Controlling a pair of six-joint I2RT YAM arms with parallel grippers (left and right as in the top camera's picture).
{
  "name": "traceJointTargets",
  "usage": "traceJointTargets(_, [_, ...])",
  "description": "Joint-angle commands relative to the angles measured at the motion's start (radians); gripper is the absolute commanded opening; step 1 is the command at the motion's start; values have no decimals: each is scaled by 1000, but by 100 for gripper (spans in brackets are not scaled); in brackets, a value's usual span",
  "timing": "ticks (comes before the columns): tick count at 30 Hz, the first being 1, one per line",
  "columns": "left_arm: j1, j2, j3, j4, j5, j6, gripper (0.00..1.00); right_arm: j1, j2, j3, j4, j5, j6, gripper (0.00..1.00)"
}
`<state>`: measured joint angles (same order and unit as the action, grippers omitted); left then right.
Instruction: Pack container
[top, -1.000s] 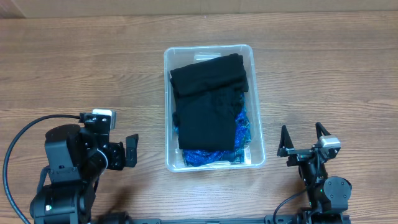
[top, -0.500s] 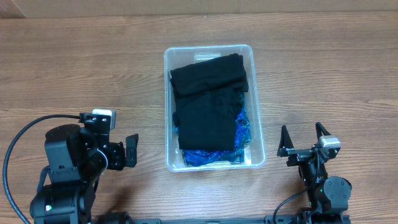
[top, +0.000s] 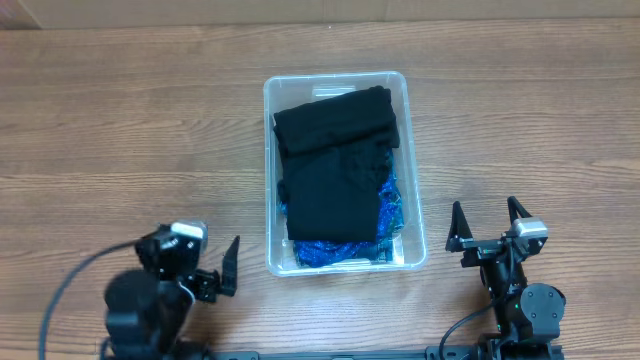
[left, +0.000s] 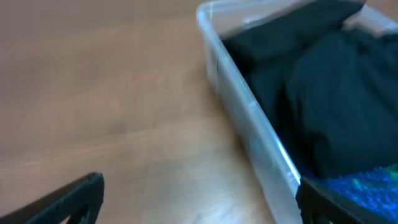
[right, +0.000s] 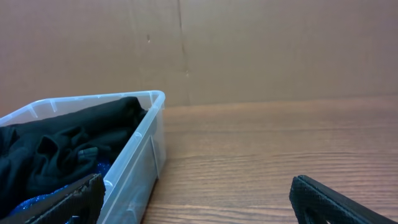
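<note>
Wood table centre has container packed with black garment over blue fabric, left gripper and right gripper wide open, empty, flanking it; a careless reach could snag heaped cloth or shove the bin.

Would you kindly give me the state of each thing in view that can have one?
container: upright, lidless, holding garments.
black garment: lying on top inside.
blue garment: under the black one, partly showing.
left claw: open, empty.
right claw: open, empty.
</note>
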<state>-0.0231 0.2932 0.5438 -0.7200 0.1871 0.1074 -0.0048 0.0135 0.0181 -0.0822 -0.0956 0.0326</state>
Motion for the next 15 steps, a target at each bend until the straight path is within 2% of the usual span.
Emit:
traceJointTargets(1, [-10, -156, -229, 258, -15, 4, 100, 6, -11, -10, 6, 12, -3, 100])
traceJointTargets(6, [-10, -236, -448, 671, -100, 5, 100, 6, -11, -10, 6, 12, -3, 100])
traceJointTargets(9, [-10, -246, -542, 822, -140, -2, 100, 6, -11, -10, 6, 12, -3, 100])
traceJointTargets(11, [-10, -253, -539, 757, -139, -2, 100, 6, -11, -10, 6, 12, -3, 100])
traceJointTargets(15, [-9, -264, -539, 741, -142, 1, 100, 6, -11, -10, 6, 12, -3, 100])
